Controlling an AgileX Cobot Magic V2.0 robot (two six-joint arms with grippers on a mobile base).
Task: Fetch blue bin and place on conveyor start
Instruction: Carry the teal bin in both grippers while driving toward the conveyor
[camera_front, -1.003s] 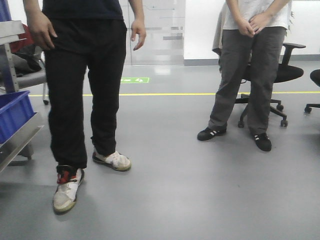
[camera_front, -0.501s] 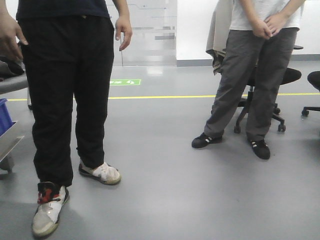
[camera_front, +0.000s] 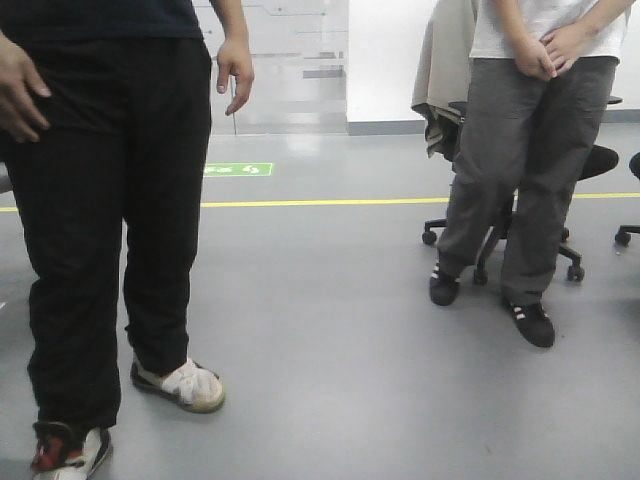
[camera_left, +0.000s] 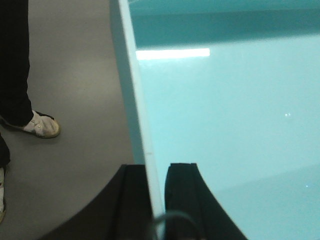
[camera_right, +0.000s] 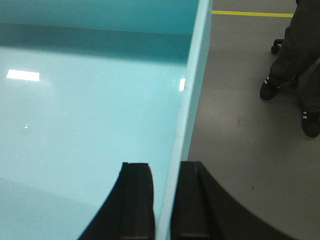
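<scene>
Blue bin (camera_left: 225, 125): a light turquoise plastic tub held between the two arms over the grey floor (camera_front: 350, 330). It fills the right of the left wrist view and the left of the right wrist view, and does not show in the front view. The left gripper (camera_left: 157, 172), at the lower centre of its frame, is clamped over one side wall, one black finger inside the tub and one outside, with the thin pale rim running up between them. The right gripper (camera_right: 165, 170) pinches the opposite wall in the same way. The interior is smooth, glossy and bare, mirroring ceiling lights as bright bars; the walls are thin, straight and slightly tapered. The conveyor start appears in no view. Step in hand, as judged: carrying the bin to the belt. To do it well, both grips should match in pressure and height so the thin walls neither flex nor slip, and the base should steer wide of the person in black trousers (camera_front: 100, 200) at left and the person in grey trousers (camera_front: 530, 150) by the office chair (camera_front: 590, 160) at right.
</scene>
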